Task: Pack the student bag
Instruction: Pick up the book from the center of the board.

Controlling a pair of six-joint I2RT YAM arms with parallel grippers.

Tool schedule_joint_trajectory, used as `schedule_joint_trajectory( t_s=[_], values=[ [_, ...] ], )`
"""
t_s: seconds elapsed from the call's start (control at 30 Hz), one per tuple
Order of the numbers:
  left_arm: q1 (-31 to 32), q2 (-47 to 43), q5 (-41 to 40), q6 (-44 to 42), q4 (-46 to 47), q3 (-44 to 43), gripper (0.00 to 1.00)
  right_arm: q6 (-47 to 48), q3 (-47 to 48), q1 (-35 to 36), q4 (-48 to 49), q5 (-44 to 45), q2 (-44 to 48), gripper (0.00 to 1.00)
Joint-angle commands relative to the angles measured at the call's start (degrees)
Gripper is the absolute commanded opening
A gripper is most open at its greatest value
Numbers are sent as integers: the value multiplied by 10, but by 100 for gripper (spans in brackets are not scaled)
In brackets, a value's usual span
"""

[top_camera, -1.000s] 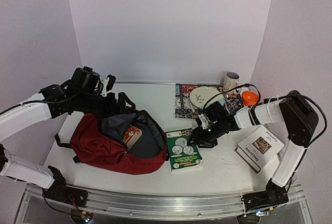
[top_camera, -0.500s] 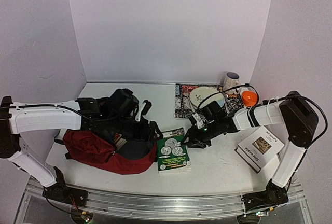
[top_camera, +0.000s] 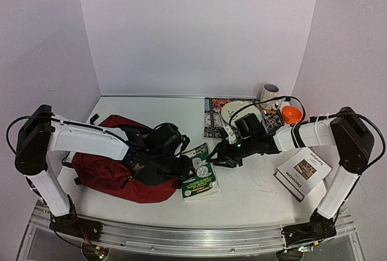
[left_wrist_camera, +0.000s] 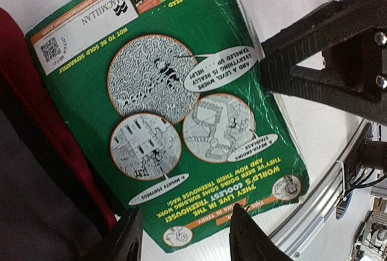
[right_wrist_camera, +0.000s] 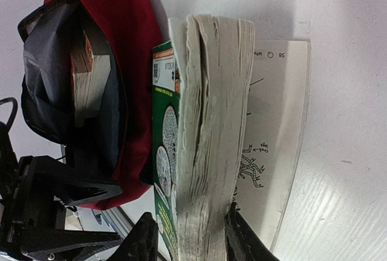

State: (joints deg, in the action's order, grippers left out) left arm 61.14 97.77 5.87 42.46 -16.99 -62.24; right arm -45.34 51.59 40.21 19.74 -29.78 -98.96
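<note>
Book progress first: the green book (top_camera: 199, 181) nearest you has slid left across the table (top_camera: 254, 197) in the last second and now lies against the mouth of the bag (top_camera: 100, 173), its far edge tipped up. That bag lies on the left, open toward it with a second book (right_wrist_camera: 91, 86) already inside, and your left gripper (left_wrist_camera: 184, 237) has swung across it to hover over the green book's near corner, fingers spread wide, holding nothing. Farther out, your right gripper (right_wrist_camera: 187, 240) has followed the book leftward, clamped on its pages, so feeding it in looks like the next move.
</note>
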Motion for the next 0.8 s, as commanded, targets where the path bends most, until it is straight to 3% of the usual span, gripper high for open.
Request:
schedule_joint_trajectory(
  t_s=[0.0, 0.43, 0.77],
  values=[
    [1, 24, -30, 24, 39, 1, 48, -7, 17, 14, 39, -42, -20, 38],
    [0, 80, -28, 45, 93, 30, 44, -16, 46, 29, 65, -62, -65, 36],
    [0, 32, -30, 48, 106, 43, 44, -18, 48, 33, 66, -37, -89, 3]
  ],
)
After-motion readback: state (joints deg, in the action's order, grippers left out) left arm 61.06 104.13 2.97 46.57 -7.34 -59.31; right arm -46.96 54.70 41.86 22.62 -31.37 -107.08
